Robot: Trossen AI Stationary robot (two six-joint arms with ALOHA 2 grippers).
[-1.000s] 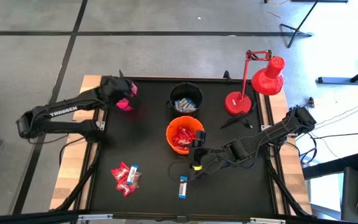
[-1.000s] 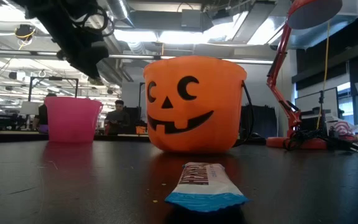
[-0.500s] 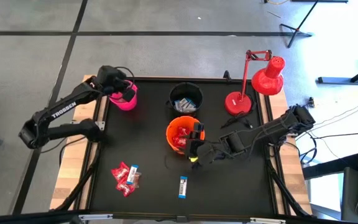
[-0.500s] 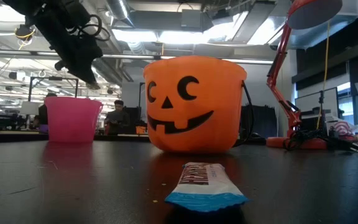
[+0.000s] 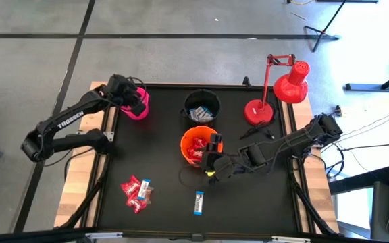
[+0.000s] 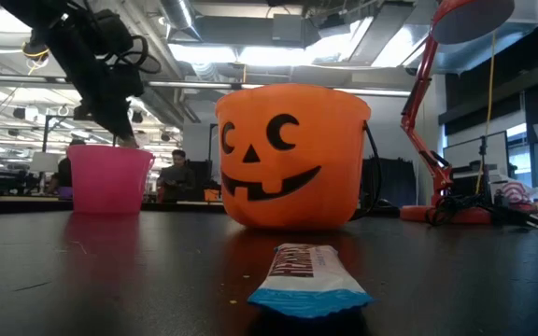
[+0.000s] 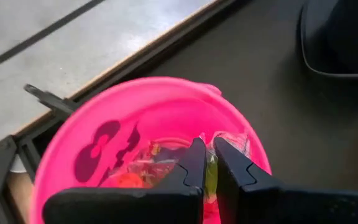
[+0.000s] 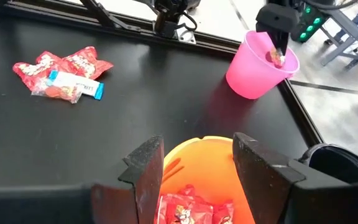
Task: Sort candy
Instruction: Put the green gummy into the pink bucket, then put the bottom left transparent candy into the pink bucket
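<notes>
The left gripper (image 7: 207,163) hangs over the mouth of the pink bucket (image 5: 138,106), its fingers (image 7: 193,163) clenched with a thin greenish sliver showing between them, though whether that is held candy I cannot tell; wrapped pieces lie in the bucket below. The right gripper (image 8: 197,168) hovers over the orange bucket (image 5: 199,147), fingers (image 8: 146,167) released and spread above red packets (image 8: 185,209) inside. Beside the orange bucket stands a black bucket (image 5: 202,106) with blue-and-white bars. A candy pile (image 5: 136,192) and 1 blue-and-white bar (image 5: 198,202) lie on the worktop (image 5: 161,142), well apart from the orange bucket.
</notes>
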